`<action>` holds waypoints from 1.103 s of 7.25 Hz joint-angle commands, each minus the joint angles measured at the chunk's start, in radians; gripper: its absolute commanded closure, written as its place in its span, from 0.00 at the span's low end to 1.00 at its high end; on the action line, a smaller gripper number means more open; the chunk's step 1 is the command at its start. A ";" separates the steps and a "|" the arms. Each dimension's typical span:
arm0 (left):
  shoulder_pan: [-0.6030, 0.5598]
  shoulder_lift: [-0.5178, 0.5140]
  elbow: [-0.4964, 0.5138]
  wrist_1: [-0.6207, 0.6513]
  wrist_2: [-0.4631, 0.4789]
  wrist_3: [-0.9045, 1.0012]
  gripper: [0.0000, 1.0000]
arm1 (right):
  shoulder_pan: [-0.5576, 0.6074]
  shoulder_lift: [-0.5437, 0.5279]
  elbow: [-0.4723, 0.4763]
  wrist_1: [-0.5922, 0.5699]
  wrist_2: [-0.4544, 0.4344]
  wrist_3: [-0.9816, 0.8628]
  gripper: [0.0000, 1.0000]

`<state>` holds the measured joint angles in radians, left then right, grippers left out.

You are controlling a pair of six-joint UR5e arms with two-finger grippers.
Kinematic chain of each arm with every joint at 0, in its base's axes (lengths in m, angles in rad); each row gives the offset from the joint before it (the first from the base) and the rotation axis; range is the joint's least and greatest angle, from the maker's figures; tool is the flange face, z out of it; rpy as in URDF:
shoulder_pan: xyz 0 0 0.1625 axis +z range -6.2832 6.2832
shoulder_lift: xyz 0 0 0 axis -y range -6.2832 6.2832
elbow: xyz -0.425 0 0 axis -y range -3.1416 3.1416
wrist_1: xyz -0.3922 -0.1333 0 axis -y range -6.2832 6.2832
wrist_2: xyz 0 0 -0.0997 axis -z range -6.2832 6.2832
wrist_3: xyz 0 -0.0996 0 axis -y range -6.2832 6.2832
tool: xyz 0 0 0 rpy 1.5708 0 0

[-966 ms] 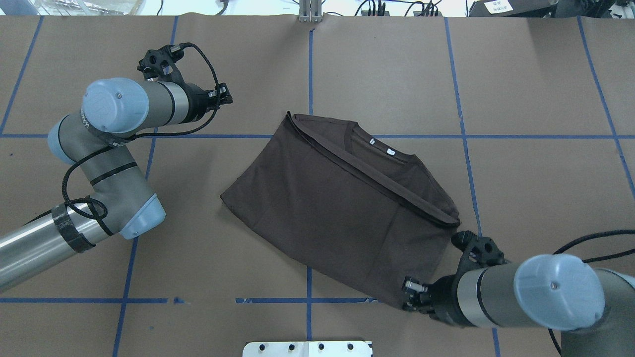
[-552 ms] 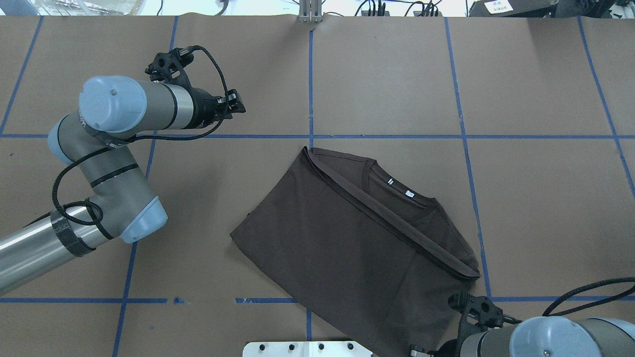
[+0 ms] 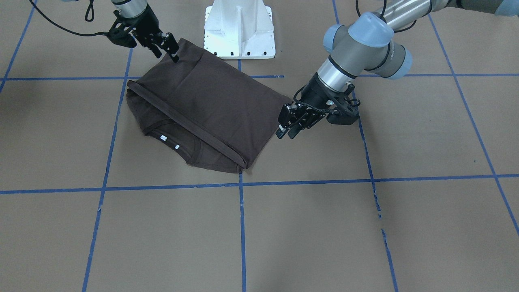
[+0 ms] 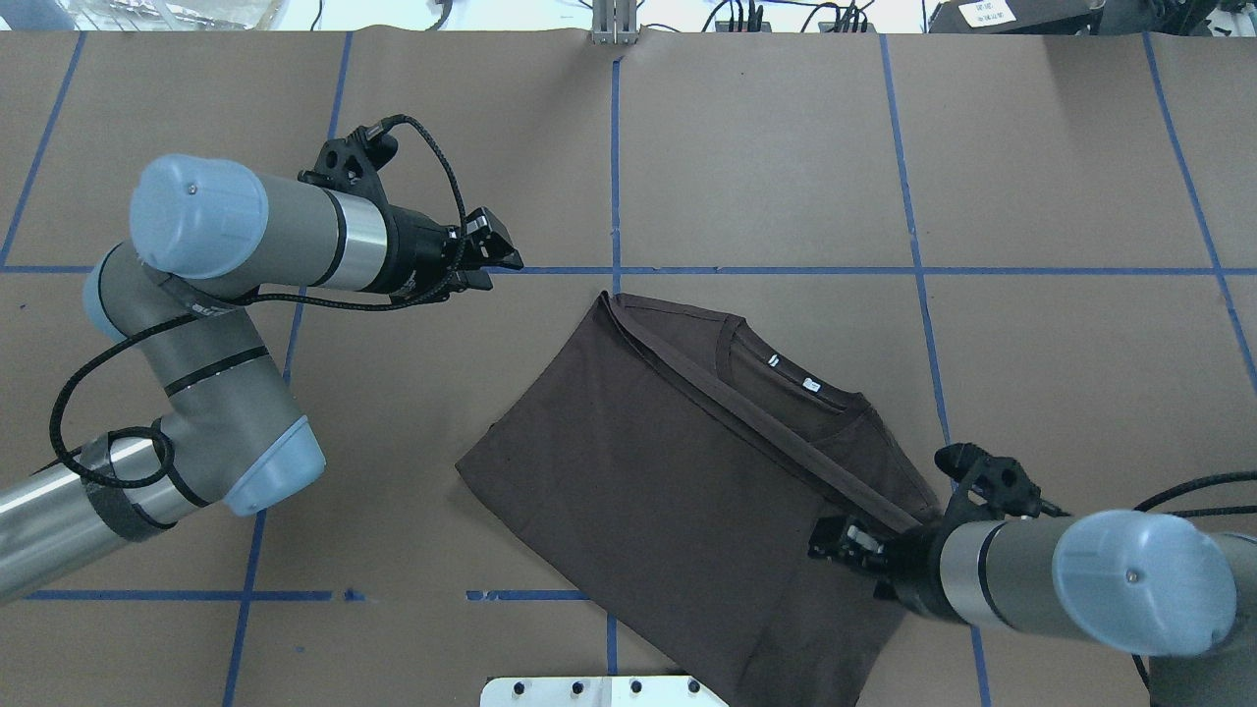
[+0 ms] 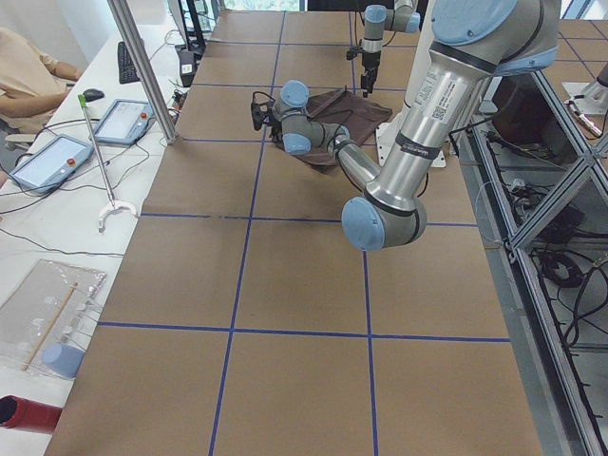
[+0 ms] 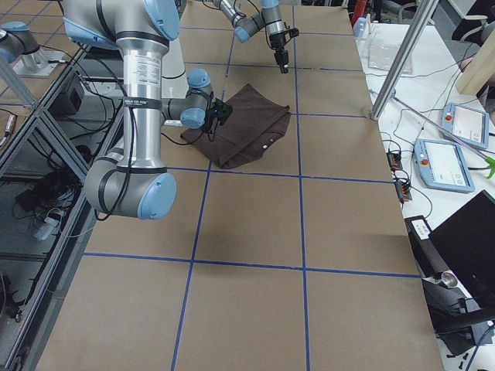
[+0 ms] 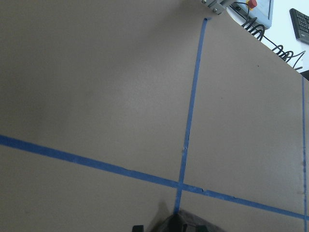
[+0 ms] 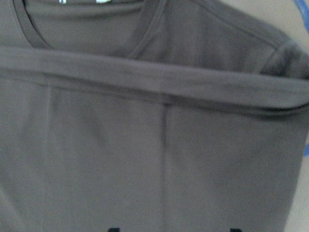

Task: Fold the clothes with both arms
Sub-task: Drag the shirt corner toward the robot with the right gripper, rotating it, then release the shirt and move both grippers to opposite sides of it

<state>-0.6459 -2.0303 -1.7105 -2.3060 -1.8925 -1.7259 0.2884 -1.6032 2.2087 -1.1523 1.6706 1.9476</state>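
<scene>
The T-shirt (image 4: 687, 471) lies folded on the table (image 4: 1061, 295), directly under the right gripper (image 4: 847, 543), whose fingers stand apart, holding nothing. The left gripper (image 4: 494, 257) hangs beside the shirt's far corner — its jaws part open and empty. Risk: closing low could pinch several layers and drag the fold askew.

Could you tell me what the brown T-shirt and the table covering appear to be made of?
Brown T-shirt: seemingly soft matte knit, probably cotton jersey; it drapes flat, with a ribbed collar and stitched hem. Table covering: looks like matte brown kraft paper or card, creased at the far edge, marked with glossy blue tape lines.
</scene>
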 commanded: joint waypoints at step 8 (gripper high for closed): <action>0.350 0.124 -0.209 0.462 0.283 -0.205 0.51 | 0.344 0.169 -0.208 -0.007 0.109 -0.170 0.00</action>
<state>-0.3139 -1.9076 -1.9226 -1.8570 -1.6101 -1.9314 0.6271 -1.4367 2.0057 -1.1578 1.7802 1.7778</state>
